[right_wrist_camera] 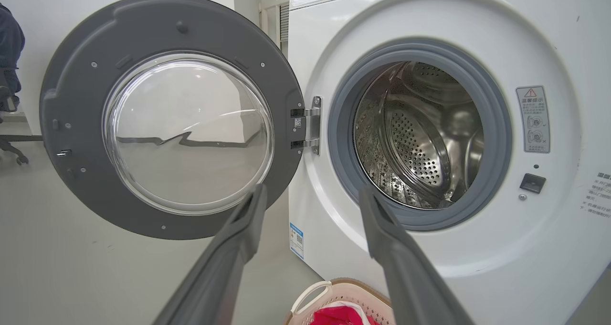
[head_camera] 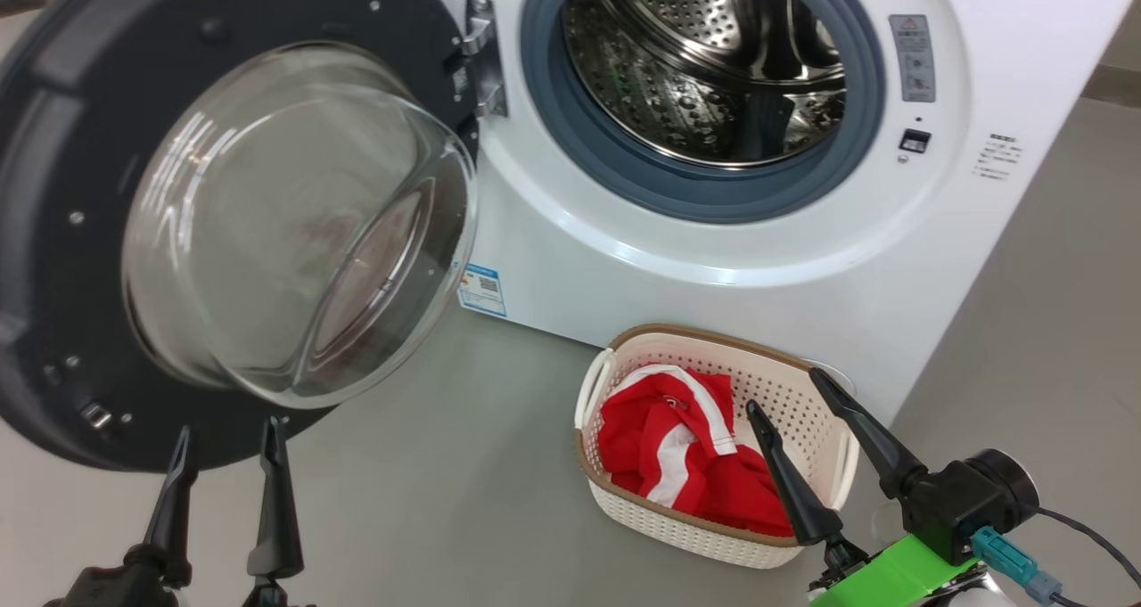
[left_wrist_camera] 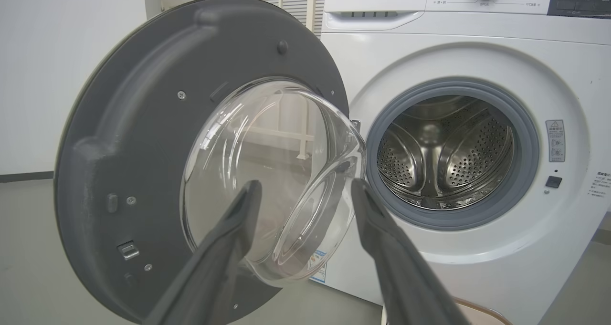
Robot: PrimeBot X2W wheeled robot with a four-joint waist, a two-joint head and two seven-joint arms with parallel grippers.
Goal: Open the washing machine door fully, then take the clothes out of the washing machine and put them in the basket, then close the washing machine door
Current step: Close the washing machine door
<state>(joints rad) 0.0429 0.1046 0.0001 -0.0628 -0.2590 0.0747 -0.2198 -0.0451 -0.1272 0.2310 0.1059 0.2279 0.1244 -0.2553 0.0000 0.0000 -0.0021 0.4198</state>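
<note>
The clothes (head_camera: 677, 447) sit in the basket (head_camera: 695, 522) on the floor beside the washing machine (head_camera: 713, 250); its drum (head_camera: 704, 63) looks empty, I think. Left gripper (head_camera: 227, 425) and right gripper (head_camera: 783, 388): fingers spread, empty. Push the door (head_camera: 53, 233) by its dark rim — not the glass — until it latches.

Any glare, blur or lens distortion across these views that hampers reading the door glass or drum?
Head view: sharp, white highlights streak the washing machine door glass, drum mirror-bright. Left wrist view: left gripper near the lens is soft; glass shows room reflections. Right wrist view: right gripper equally soft; glass warps a background line into a zigzag.
</note>
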